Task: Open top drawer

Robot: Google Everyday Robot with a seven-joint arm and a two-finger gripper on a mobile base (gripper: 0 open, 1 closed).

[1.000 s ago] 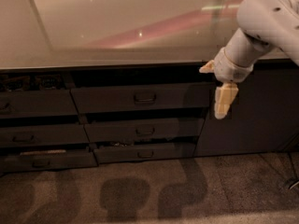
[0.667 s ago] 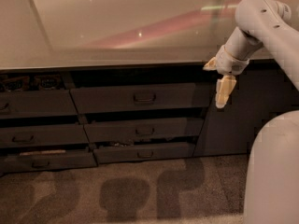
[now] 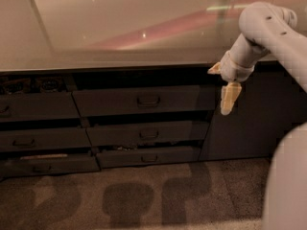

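While the top drawer [image 3: 120, 101] shows a flat dark-grey front with one loop handle [image 3: 148, 100], the end effector [image 3: 227, 104], grip open, remains right of it, barely shifted.

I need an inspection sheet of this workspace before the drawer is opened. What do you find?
Surface: counter top, glossy, with light reflections.
Job's things: top drawer, loop handle at centre, untouched.
Clutter: unclear small items above the left drawer; pale strip lower left.
Grippers: pincer hangs right of the top drawer, before the cabinet door, apart from the handle.
Cables: nothing seen.
Surroundings: carpet with shadows; robot body at right.
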